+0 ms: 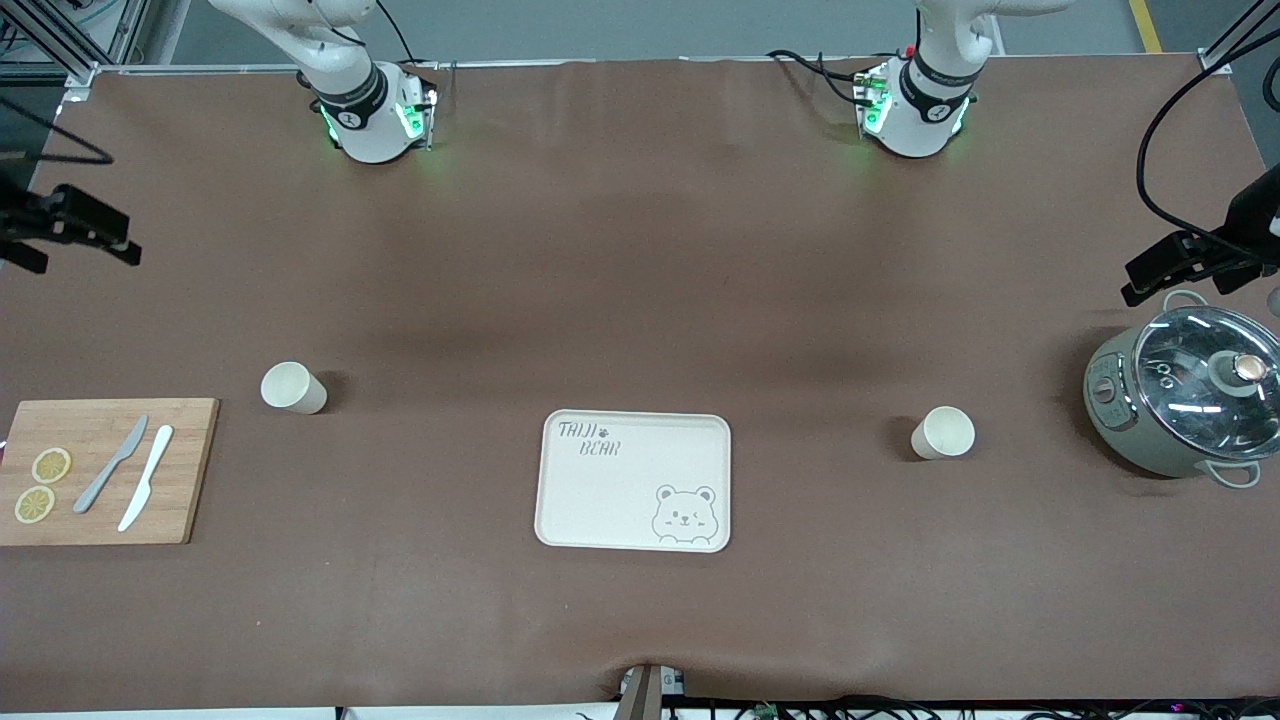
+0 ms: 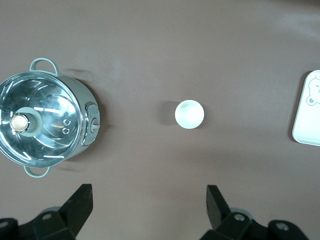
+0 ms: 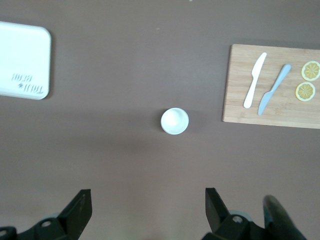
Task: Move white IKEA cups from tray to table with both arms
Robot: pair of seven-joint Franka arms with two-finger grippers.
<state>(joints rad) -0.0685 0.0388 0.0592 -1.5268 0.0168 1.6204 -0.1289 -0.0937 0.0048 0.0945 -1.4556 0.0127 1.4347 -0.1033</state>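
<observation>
Two white IKEA cups stand upright on the brown table, one on each side of the bear tray [image 1: 633, 480]. One cup [image 1: 293, 387] is toward the right arm's end and shows in the right wrist view [image 3: 174, 121]. The other cup [image 1: 942, 432] is toward the left arm's end and shows in the left wrist view [image 2: 189, 114]. My left gripper [image 2: 149, 192] is open and empty, high over the table near its cup. My right gripper [image 3: 148, 196] is open and empty, high over the table near its cup. The tray holds nothing.
A wooden cutting board [image 1: 105, 470] with two knives and two lemon slices lies at the right arm's end. A grey-green pot with a glass lid [image 1: 1185, 395] stands at the left arm's end, beside the cup there.
</observation>
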